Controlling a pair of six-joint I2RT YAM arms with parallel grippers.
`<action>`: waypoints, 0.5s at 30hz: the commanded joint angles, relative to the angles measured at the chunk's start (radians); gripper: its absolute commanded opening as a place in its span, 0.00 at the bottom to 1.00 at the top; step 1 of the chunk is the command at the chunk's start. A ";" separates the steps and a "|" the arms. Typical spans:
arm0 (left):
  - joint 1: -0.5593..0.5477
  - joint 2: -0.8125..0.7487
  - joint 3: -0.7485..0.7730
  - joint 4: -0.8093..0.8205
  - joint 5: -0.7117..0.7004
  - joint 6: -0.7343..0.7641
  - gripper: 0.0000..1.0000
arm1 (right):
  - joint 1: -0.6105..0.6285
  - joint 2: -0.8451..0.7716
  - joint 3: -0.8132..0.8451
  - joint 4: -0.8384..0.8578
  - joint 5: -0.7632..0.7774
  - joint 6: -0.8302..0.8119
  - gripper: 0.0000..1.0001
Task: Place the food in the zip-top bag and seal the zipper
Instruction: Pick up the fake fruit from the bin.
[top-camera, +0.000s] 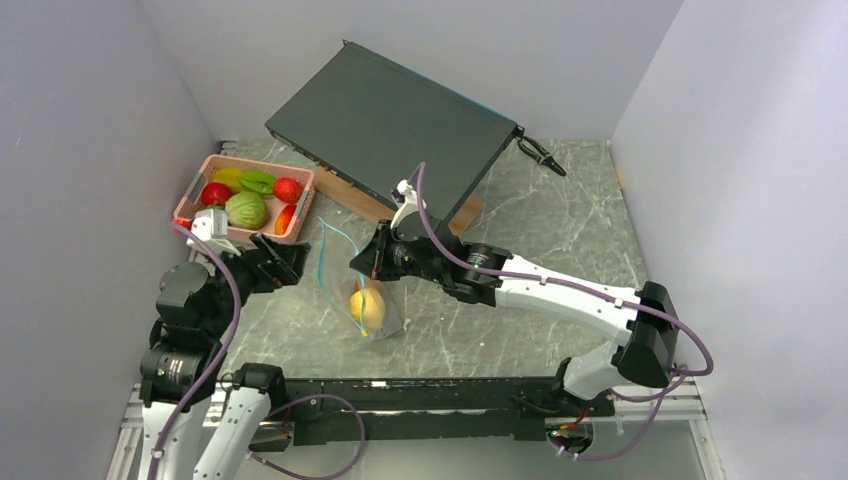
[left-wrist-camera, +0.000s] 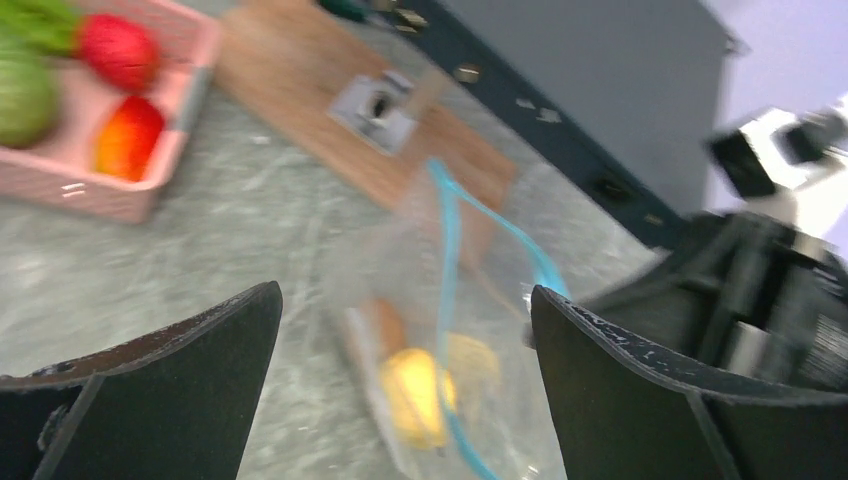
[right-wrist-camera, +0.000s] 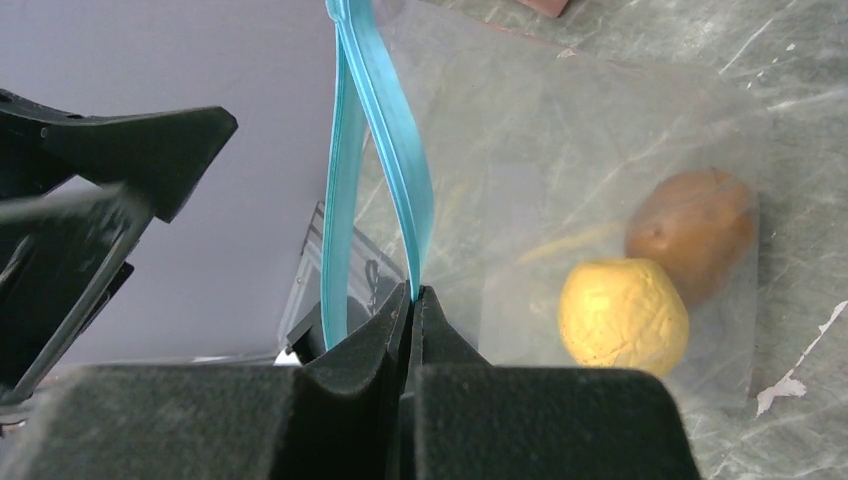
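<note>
Right gripper (right-wrist-camera: 412, 300): pressed together, pinching the thin teal-blue zipper strip (right-wrist-camera: 385, 120) of the clear crinkly plastic zip-top bag (right-wrist-camera: 560, 150), whose mouth stands open. Left gripper (left-wrist-camera: 405, 295): spread, holding nothing, just beside the bag's left side. The bag rests left of centre, towards the near edge of the grey marbled desk (top-camera: 540, 230); bare surface runs to the right edge. Inside the bag: one glossy yellow toy fruit (right-wrist-camera: 622, 315) and one brown toy piece (right-wrist-camera: 690, 235). Red, green and orange toy food (top-camera: 246, 210) sits in the pink plastic basket (top-camera: 262, 163) at the far left corner.
</note>
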 joint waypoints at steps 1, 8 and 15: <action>-0.001 0.021 0.047 -0.175 -0.386 0.068 1.00 | 0.002 -0.044 0.008 0.048 -0.011 -0.011 0.00; 0.002 0.053 -0.056 -0.070 -0.584 0.064 1.00 | 0.003 -0.061 -0.005 0.041 -0.011 -0.027 0.00; 0.095 0.199 -0.109 0.155 -0.529 0.026 1.00 | 0.003 -0.074 -0.002 0.022 -0.009 -0.043 0.00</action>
